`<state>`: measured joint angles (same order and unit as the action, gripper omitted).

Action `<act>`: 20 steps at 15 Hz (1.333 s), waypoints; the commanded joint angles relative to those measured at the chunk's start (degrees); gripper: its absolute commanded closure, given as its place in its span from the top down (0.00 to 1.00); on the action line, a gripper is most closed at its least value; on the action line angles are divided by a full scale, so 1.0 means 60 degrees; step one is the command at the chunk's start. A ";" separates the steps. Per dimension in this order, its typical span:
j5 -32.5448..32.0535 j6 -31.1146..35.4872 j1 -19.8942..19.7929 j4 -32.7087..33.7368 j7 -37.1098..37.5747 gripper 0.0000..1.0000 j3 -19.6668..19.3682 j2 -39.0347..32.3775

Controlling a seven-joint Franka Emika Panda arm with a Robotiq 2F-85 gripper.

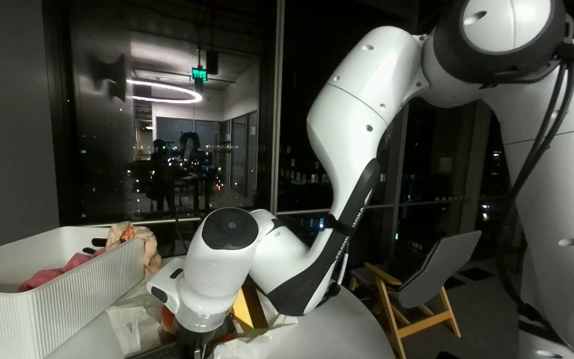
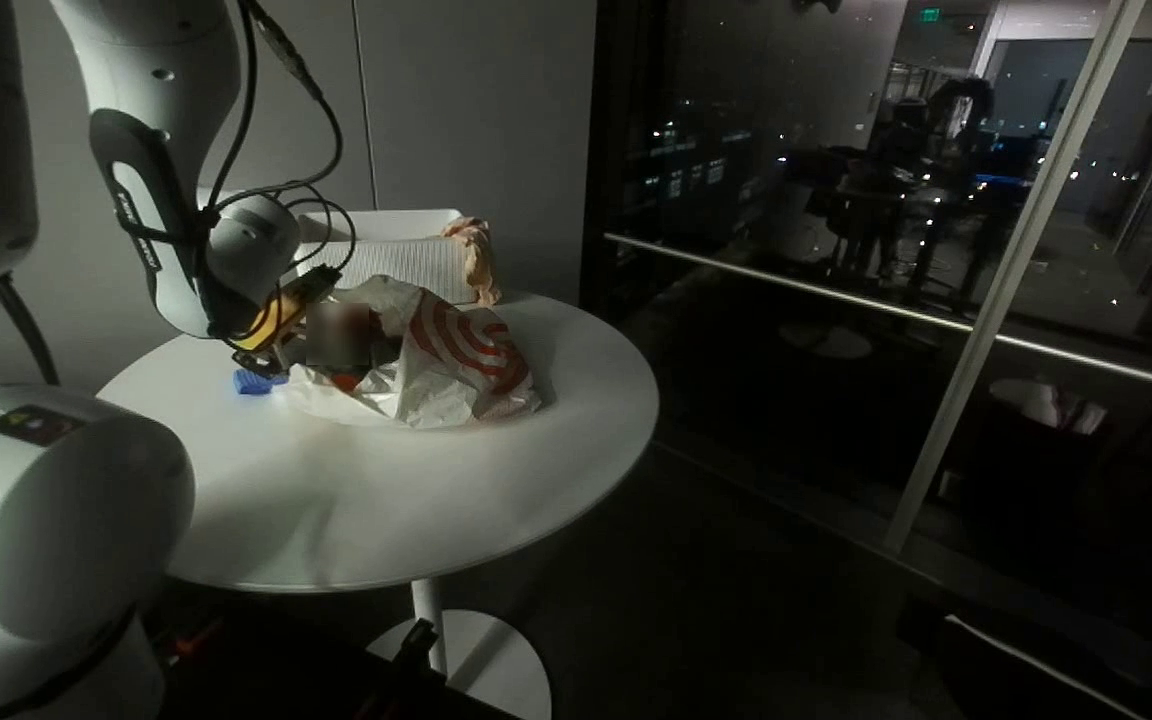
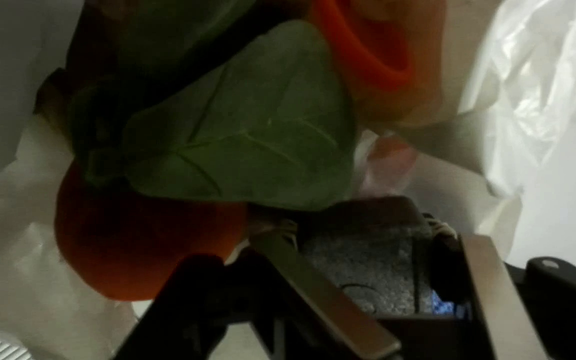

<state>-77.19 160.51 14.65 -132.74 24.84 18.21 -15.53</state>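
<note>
The pincer (image 3: pixel 372 241) stands half wide around a speckled grey block (image 3: pixel 363 272), beside an orange fruit (image 3: pixel 138 250). Can't tell if it's pinching. Looks like grabbing; next probably comes letting go.

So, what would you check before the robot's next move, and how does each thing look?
1. Tool around the grey block: ok, the block shows between its fingers.
2. Firm grip: cannot tell; contact is unclear.
3. Round orange item out of the way: not ok, close beside one finger.
4. Green leaf free of the block: cannot tell; they look close together.
5. White bag out of the way: not ok, crumpled nearby.
</note>
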 commanded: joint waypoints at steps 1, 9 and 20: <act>-0.0903 -0.0828 0.0286 0.0901 0.0990 0.34 -0.0302 -0.0945; -0.1812 -0.2576 0.0801 0.0520 0.2872 0.34 -0.0122 -0.0521; -0.0322 -0.2857 0.0735 -0.0624 0.3362 0.34 0.0047 0.0848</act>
<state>-80.51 143.73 19.44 -133.70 42.49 18.72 -15.11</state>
